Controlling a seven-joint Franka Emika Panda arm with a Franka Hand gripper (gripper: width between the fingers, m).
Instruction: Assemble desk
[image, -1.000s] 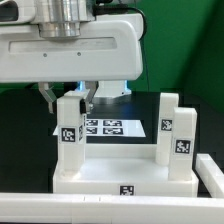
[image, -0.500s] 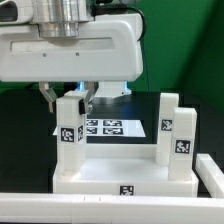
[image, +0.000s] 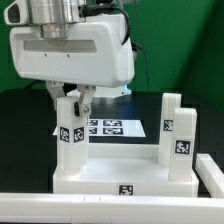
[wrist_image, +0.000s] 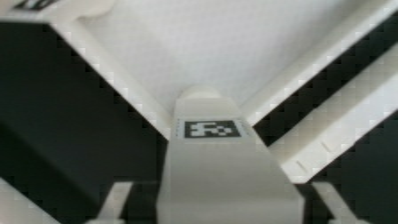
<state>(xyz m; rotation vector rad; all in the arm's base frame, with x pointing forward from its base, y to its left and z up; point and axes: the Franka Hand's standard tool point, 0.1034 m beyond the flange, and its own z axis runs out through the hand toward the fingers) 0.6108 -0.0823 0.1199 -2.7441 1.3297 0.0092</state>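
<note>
Desk (image: 125, 178): white plastic tray-like body with raised rim, lying on the black tabletop (image: 25, 135) in the foreground of the exterior view; a square black-and-white tag shows on its front rim.

Left leg (image: 69, 135): white block leg standing upright at the desk corner on the exterior view's left, one tag on its front face. In the wrist view the same leg (wrist_image: 217, 150) runs up the middle of the picture with a tag near its top end, the white rims of the desk spreading away behind it.

Right legs (image: 175, 130): two white block legs upright at the corners on the exterior view's right, one just behind the other, each with a tag.

Gripper (image: 70, 100): pointing down directly over the left leg, fingers (image: 84, 103) on either side of the leg's top, pinching it. The white arm housing (image: 70, 50) fills the upper part of the exterior view.

Marker board (image: 108, 127): flat white sheet with several tags, lying on the tabletop behind the desk, between the left and right legs as seen.

White rail (image: 100, 208): along the near edge of the exterior view, in front of the desk.
</note>
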